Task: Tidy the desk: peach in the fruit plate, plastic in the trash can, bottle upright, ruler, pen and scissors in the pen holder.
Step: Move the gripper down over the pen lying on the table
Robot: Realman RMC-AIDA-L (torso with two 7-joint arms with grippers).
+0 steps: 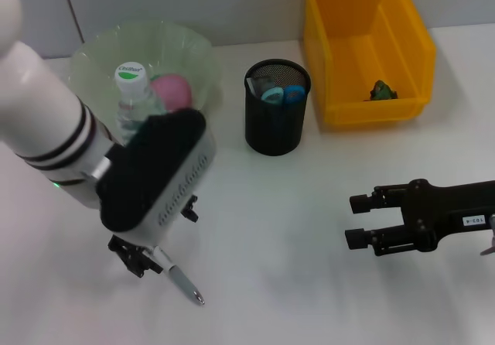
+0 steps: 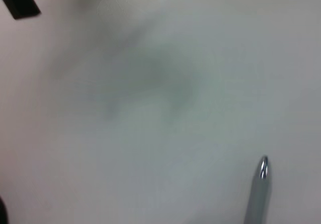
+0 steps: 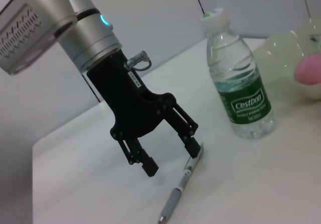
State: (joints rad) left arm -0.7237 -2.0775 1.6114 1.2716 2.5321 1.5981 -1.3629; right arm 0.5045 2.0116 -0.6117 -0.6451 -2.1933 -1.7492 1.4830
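A silver pen [image 1: 179,281] lies flat on the white desk at the front left. My left gripper [image 1: 158,240] stands over its upper end, open, and in the right wrist view one finger [image 3: 192,144] is right against the pen [image 3: 181,184]. The left wrist view shows only the pen's tip [image 2: 260,184]. The bottle [image 1: 131,96] stands upright beside the fruit plate [image 1: 193,47], which holds the pink peach [image 1: 172,90]. Blue-handled scissors [image 1: 285,94] stick out of the black mesh pen holder [image 1: 275,128]. My right gripper [image 1: 354,221] hovers open at the right.
The yellow trash can [image 1: 352,109] stands at the back right with a dark piece of plastic [image 1: 381,90] inside. Bare desk lies between the two grippers and in front of the pen holder.
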